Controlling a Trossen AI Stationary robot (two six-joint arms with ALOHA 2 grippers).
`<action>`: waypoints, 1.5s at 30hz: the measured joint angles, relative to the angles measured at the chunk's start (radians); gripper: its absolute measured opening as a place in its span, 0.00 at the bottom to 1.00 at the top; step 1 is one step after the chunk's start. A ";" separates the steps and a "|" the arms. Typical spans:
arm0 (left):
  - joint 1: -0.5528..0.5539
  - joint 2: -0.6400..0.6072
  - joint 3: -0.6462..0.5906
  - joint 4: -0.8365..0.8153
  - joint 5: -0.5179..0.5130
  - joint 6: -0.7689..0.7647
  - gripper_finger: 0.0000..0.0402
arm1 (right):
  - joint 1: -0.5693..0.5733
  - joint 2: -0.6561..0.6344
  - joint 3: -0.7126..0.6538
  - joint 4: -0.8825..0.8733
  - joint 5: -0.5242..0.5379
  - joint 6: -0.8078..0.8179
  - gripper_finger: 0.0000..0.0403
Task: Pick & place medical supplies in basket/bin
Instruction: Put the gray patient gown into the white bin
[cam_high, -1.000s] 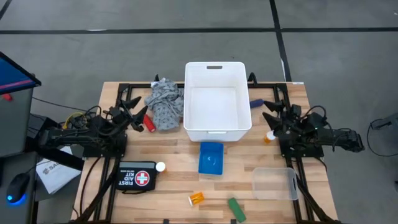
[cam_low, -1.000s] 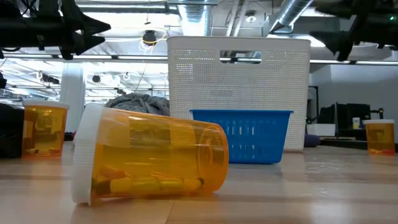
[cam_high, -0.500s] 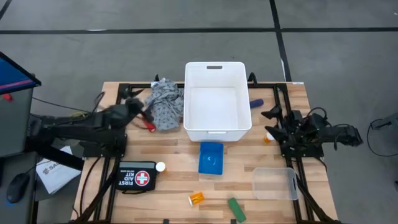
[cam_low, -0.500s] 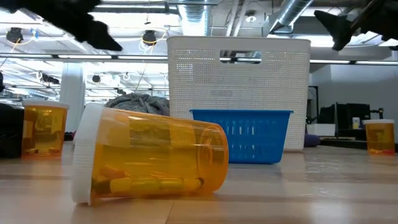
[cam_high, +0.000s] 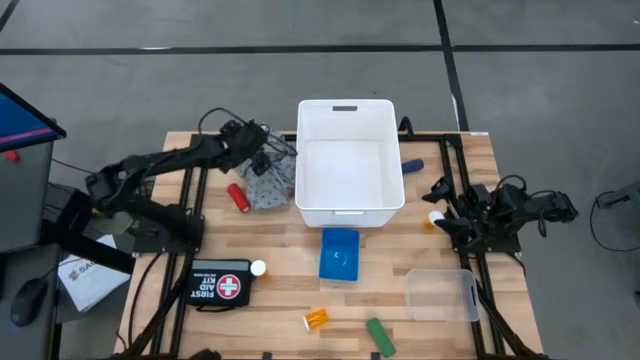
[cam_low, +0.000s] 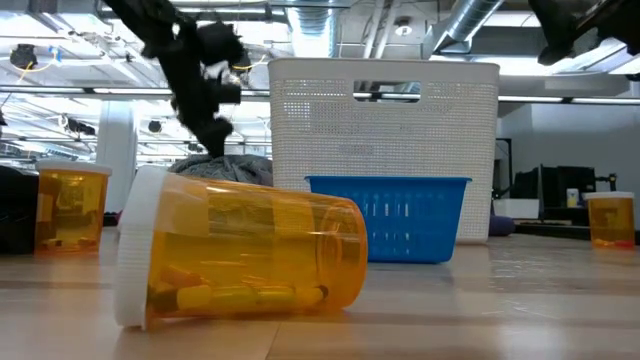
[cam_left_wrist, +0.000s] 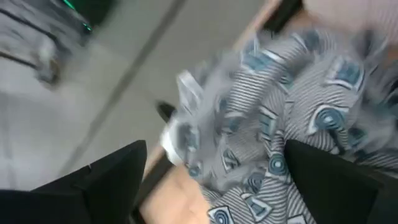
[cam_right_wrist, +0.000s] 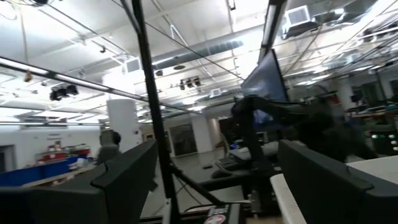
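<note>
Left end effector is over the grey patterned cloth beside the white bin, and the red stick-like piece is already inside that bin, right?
Not quite. In the high view the red stick-like piece lies on the wooden table, left of the white bin, not inside it. The left end effector is indeed over the grey patterned cloth beside the bin.

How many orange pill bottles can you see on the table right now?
3. One pill bottle lies on its side at the front edge, one stands beside the first aid kit, one stands by the right gripper. More may be hidden under the cloth.
</note>
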 joint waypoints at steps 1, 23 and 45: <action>0.029 0.015 0.000 -0.012 0.045 0.000 0.91 | 0.009 0.000 0.000 0.000 0.002 0.000 0.82; 0.156 -0.161 0.000 -0.063 0.487 0.099 0.01 | 0.041 0.000 0.000 0.014 0.030 -0.006 0.82; -0.213 -0.518 0.000 0.693 0.649 -0.059 0.00 | 0.041 0.000 0.000 -0.007 0.030 -0.036 0.82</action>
